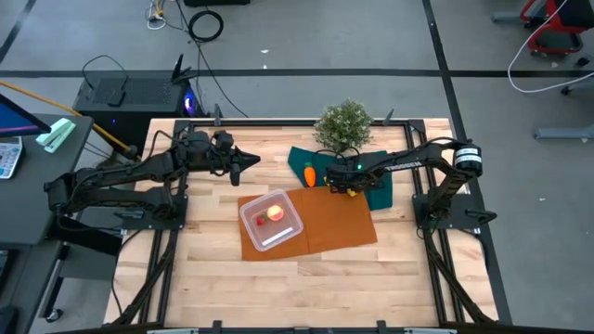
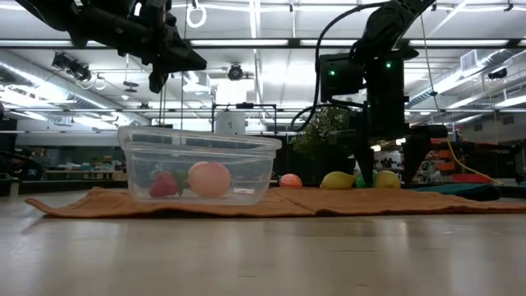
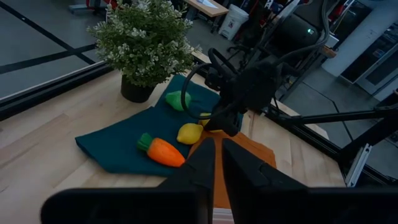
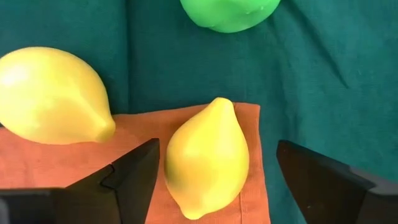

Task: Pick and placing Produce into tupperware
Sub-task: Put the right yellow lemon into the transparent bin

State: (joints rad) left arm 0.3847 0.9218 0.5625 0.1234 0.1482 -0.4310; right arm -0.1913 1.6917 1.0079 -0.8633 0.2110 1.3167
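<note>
The clear tupperware (image 1: 272, 220) stands on the orange cloth (image 1: 325, 223) and holds the peach-red fruit (image 2: 209, 178) and the tiny red piece (image 2: 164, 184). My right gripper (image 4: 216, 152) is open, pointing down, with a finger on each side of a yellow lemon (image 4: 208, 158) that lies on the orange cloth's corner. The second lemon (image 4: 53, 96) and the green ball (image 4: 230, 12) lie close by. The carrot (image 1: 309, 173) lies on the dark green cloth (image 1: 376, 190). My left gripper (image 1: 246, 162) is shut and empty, up in the air left of the carrot. My right gripper has one finger (image 4: 134, 171) right beside the lemon's side (image 4: 171, 165); I cannot tell whether it touches. The other finger (image 4: 323, 180) stands apart from the lemon. The fingers come from above, and the lemon lies on the cloth.
A bushy potted plant (image 1: 343, 125) stands at the far edge, just behind the dark green cloth. Bare wooden table (image 1: 213, 278) lies along the near side and to the left of the tupperware.
</note>
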